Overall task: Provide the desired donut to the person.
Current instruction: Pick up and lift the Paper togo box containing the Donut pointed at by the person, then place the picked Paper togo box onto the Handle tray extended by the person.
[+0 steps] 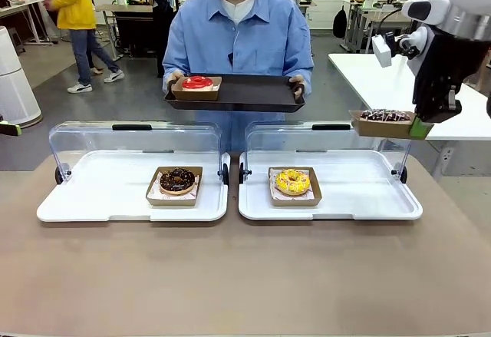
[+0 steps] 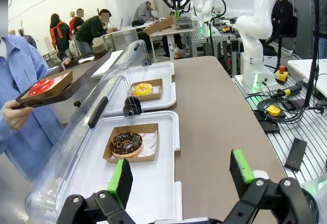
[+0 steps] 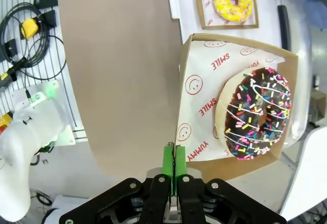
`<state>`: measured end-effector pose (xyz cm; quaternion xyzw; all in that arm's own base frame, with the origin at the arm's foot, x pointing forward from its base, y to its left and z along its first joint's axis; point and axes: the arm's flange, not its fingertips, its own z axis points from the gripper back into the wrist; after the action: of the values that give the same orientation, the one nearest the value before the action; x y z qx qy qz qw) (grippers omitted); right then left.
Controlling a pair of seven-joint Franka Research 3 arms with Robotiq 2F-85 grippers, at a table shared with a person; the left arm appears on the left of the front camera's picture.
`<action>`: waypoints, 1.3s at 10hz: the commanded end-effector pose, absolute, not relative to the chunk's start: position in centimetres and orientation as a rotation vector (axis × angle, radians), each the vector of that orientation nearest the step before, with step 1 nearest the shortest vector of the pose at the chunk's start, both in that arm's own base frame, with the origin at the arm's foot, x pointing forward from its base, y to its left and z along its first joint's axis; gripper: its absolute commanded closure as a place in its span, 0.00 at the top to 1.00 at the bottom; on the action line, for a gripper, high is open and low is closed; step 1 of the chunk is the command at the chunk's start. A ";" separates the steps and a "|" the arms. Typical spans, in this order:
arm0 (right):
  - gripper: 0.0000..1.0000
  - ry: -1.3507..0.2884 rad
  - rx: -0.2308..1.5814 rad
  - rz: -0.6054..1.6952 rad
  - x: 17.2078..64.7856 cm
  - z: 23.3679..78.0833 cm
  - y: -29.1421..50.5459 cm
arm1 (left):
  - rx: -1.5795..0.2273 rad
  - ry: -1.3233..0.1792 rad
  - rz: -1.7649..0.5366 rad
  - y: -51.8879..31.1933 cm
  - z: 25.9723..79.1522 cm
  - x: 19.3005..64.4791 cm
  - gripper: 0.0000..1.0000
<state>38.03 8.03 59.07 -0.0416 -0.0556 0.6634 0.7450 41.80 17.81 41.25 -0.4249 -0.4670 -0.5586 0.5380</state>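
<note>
The person (image 1: 238,34) stands at the far side of the table and holds a black tray (image 1: 253,93) with a red-glazed donut (image 1: 197,82) in a cardboard box. My right gripper (image 1: 420,127) hangs at the right, above the table and level with that tray. It is shut on the rim of a cardboard box (image 3: 202,132) that carries a chocolate donut with coloured sprinkles (image 3: 255,114). In the front view this donut (image 1: 386,114) sits right of the person's tray. My left gripper (image 2: 181,175) is open off to the left of the left white tray, holding nothing.
Two white trays with raised clear lids lie on the brown table. The left tray (image 1: 92,199) holds a chocolate donut (image 1: 177,181) and the right tray (image 1: 360,191) a yellow donut (image 1: 292,182), both boxed. A white table (image 1: 383,76) stands at the far right.
</note>
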 end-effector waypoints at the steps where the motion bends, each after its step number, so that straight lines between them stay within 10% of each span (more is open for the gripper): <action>1: 0.00 -0.125 -0.103 1.453 37.3 59.1 8.0 | -1.003 -1.121 -1.304 17.7 41.4 41.9 1.00; 13: 0.00 -0.125 -0.103 1.453 37.3 59.1 8.0 | -1.003 -1.121 -1.304 17.7 41.4 41.9 1.00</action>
<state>37.65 8.14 59.35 -0.0425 -0.0596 0.6655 0.7428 41.80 17.81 41.25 -0.4249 -0.4670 -0.5585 0.5380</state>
